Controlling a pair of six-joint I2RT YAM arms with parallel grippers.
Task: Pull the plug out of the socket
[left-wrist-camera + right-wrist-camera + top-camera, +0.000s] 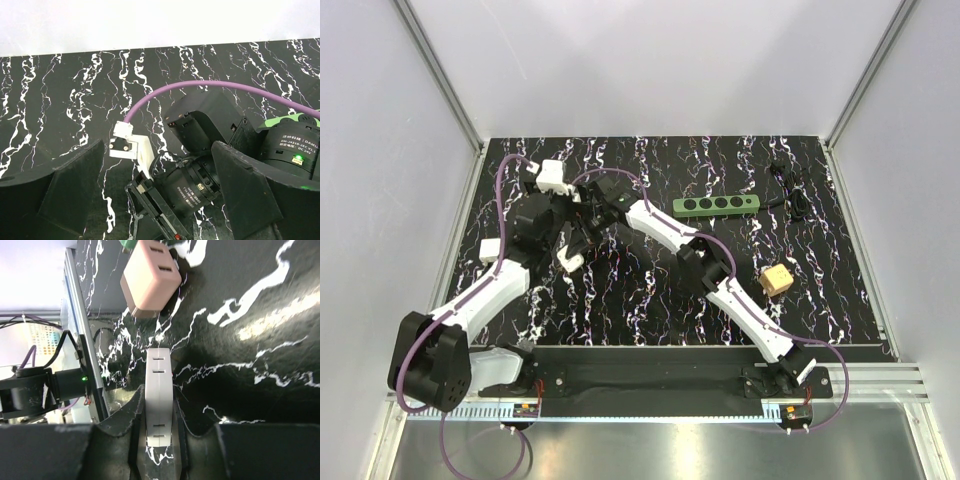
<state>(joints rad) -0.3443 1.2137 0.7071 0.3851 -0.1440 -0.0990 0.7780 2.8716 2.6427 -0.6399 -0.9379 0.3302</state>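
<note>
Right wrist view: my right pincer (159,407) clamps a white plug (159,371), its lower end visible in my grip; my left pincer (157,155) gapes wide; the socket (715,205) lies well apart.

White print "DM-J4310-2EC" on the black motor housing (292,145)

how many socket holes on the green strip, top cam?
4, in one row along the green power strip: one at its left end, two mid-strip, one near its right end. None appears hidden.
</note>
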